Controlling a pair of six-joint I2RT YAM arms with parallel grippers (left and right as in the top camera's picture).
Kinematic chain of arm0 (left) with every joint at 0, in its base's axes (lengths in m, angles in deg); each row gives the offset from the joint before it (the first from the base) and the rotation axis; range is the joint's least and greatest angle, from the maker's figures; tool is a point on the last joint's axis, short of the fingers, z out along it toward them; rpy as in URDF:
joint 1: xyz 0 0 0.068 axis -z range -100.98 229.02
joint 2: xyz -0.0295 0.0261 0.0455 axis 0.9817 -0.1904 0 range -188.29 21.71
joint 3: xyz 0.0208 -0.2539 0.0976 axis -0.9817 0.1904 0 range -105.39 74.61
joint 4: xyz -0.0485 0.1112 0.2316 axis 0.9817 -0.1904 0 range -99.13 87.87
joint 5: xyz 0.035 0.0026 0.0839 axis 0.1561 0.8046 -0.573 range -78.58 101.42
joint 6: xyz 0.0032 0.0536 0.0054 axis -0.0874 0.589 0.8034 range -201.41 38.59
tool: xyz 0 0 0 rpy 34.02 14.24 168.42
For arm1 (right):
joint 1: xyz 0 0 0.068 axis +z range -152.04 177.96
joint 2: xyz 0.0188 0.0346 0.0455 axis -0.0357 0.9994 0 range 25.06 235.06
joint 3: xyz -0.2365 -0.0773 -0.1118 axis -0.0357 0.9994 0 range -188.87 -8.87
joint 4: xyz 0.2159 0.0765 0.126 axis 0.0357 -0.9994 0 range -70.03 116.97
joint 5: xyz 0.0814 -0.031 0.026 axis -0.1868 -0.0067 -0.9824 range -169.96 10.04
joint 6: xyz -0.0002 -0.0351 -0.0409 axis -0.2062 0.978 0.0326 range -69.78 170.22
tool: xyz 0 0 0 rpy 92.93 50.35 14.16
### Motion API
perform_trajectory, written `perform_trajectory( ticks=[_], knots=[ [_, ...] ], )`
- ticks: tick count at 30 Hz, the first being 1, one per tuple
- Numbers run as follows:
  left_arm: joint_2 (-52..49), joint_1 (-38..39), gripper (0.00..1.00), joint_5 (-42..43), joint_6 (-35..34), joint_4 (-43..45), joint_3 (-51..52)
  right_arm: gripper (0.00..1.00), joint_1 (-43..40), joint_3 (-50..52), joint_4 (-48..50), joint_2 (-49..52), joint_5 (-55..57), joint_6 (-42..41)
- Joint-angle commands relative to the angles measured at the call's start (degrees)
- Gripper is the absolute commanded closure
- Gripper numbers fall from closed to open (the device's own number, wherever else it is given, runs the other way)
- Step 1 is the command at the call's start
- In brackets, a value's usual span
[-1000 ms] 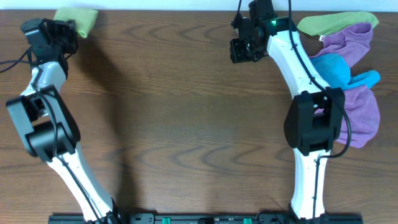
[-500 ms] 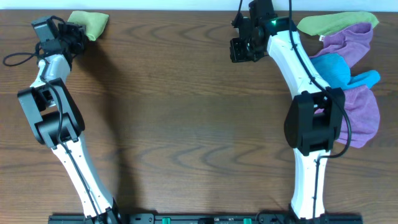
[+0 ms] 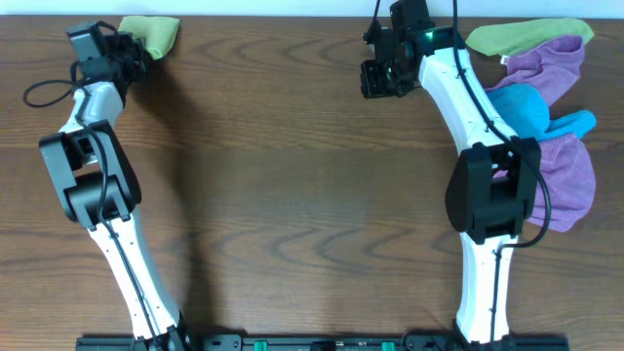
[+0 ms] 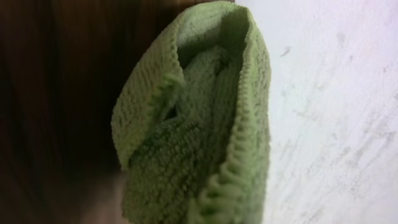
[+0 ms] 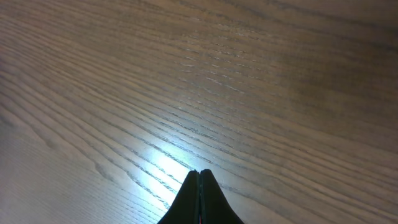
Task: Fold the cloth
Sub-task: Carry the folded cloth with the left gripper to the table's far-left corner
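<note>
Cloth: the cloth lies bunched at the table's far edge, about 11 o'clock; in the left wrist view it fills the middle of the frame as crumpled folds.
Left gripper: the left gripper is clenched on the cloth's near end, at its 8 o'clock side.
Right gripper: the right gripper sits at about 1 o'clock, its jaws pressed together on nothing, over bare wood.
Pile: at 2 to 3 o'clock, a green cloth, purple cloths and a blue cloth overlap.
</note>
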State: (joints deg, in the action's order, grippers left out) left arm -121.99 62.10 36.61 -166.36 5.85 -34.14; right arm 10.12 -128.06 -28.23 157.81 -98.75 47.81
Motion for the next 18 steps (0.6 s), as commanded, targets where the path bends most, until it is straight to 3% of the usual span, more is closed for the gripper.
perform_trajectory(
  ticks=[1,10,11,13,14,18],
  knots=[
    [-0.61,1.22,0.94,-3.19,-3.32,0.37,-1.51,0.99,-0.09,-1.25,-0.11,0.63,-1.18,-0.85],
    [-0.61,1.31,0.92,-3.02,-2.91,-0.07,-1.51,0.99,-0.11,-1.25,-0.04,0.63,-1.18,-1.01],
    [-0.61,1.22,0.80,-2.62,-2.93,-0.07,-1.51,0.99,-0.11,-1.25,-0.04,0.63,-1.18,-1.01],
    [-0.61,0.92,0.38,-1.36,-2.95,-0.07,-1.51,0.99,-0.11,-1.25,-0.07,0.63,-1.18,-1.01],
    [-0.61,0.70,0.03,-0.66,-2.95,-0.09,-1.51,0.99,-0.11,-1.25,-0.07,0.63,-1.18,-1.01],
    [-0.52,-0.72,0.05,4.24,-2.91,-0.48,-1.51,0.99,-0.11,-1.25,-0.07,0.63,-1.18,-1.01]
  ],
)
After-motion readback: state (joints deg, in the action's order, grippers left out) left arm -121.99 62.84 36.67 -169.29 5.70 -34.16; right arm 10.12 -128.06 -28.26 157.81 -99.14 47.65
